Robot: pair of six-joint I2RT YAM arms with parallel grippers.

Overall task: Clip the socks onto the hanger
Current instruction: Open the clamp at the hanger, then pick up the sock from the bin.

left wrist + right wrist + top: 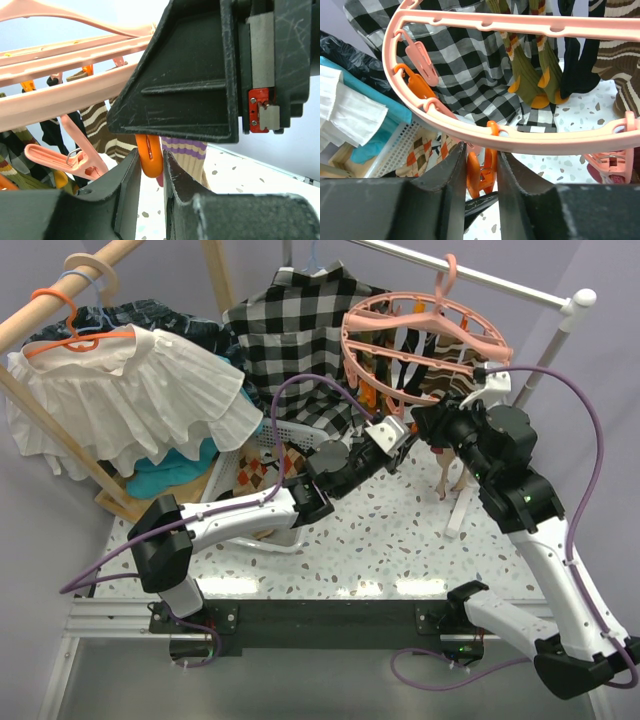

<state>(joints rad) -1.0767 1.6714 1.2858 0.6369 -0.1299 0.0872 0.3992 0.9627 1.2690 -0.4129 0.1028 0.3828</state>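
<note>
Left gripper: jaws drawn in to a slim gap, pinching an orange peg that hangs under the hanger's rim; a black housing sits just above it.
Right gripper: both fingers pressed against the sides of an orange peg just below the ring's near rim; cannot tell whether it is the same peg.
Hanger: salmon-pink ring hooked on the white rail at the table's far right, with the 2 arms meeting close together at its near edge.
Socks on the ring: olive socks with orange toes, 2 black socks and 2 brown-and-cream striped socks, all dangling from pegs.
Basket: white mesh basket left of the hanger, with an argyle sock lying in it.
Behind: checked shirt.
Table: speckled white top.
</note>
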